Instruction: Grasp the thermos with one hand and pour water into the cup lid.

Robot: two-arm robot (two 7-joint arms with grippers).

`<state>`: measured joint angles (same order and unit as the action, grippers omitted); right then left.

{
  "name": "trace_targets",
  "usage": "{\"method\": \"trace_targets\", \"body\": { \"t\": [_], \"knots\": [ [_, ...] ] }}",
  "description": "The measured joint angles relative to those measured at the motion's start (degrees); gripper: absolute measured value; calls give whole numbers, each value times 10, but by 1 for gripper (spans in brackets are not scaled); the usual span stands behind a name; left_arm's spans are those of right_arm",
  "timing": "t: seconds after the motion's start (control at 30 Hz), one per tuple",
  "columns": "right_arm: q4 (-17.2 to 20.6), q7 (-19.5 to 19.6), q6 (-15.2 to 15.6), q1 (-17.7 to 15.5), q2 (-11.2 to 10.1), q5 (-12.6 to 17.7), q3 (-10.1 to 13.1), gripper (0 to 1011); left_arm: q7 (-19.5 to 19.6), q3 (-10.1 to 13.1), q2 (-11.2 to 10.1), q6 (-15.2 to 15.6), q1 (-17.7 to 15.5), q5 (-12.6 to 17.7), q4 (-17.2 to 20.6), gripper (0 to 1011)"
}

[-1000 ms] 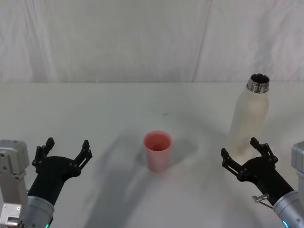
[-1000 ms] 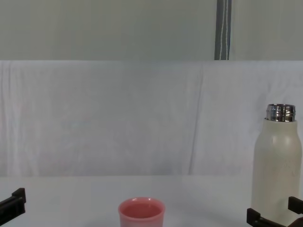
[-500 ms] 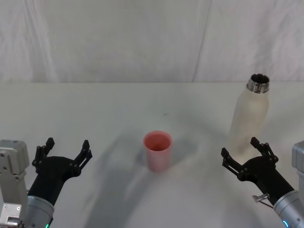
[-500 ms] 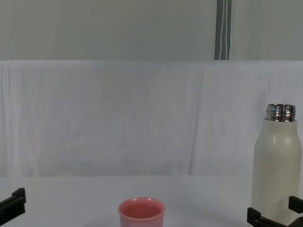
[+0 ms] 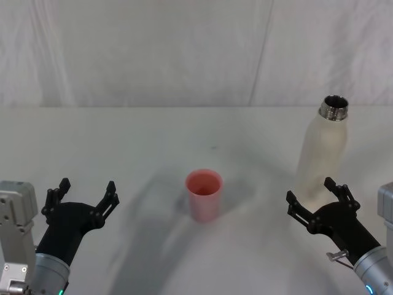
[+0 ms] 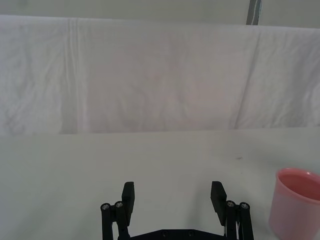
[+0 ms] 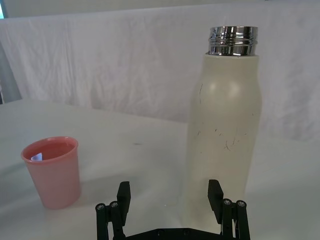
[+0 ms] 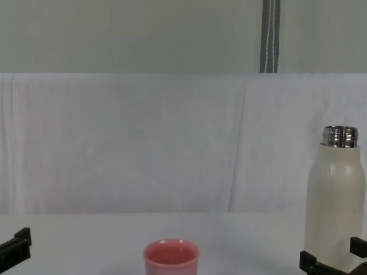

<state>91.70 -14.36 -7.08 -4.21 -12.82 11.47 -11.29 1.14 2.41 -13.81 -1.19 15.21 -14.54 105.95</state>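
The thermos (image 5: pixel 322 149), a tall cream-white bottle with an uncapped steel neck, stands upright at the right of the table; it also rises in the right wrist view (image 7: pixel 224 130) and the chest view (image 8: pixel 334 209). The pink cup lid (image 5: pixel 204 195) sits upright at the table's middle, also seen as the cup lid (image 7: pixel 52 171), (image 6: pixel 296 202), (image 8: pixel 171 258). My right gripper (image 5: pixel 312 198) stands open just in front of the thermos, not touching it; its black fingers (image 7: pixel 215 194) frame the bottle's base. Low at the front left, my left gripper (image 5: pixel 84 193) is open and holds nothing.
The white table (image 5: pixel 141 141) runs back to a white cloth backdrop (image 5: pixel 184 49). Bare surface lies between the cup lid and each gripper. A grey vertical pole (image 8: pixel 270 35) stands behind the backdrop.
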Motion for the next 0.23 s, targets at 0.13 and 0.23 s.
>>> {"method": "trace_targets", "body": {
  "t": [0.13,0.23],
  "knots": [
    [0,0,0,0,0,0,0,1001,0,0,0,0,0,0,0,1001],
    [0,0,0,0,0,0,0,1001,0,0,0,0,0,0,0,1001]
  ]
}}
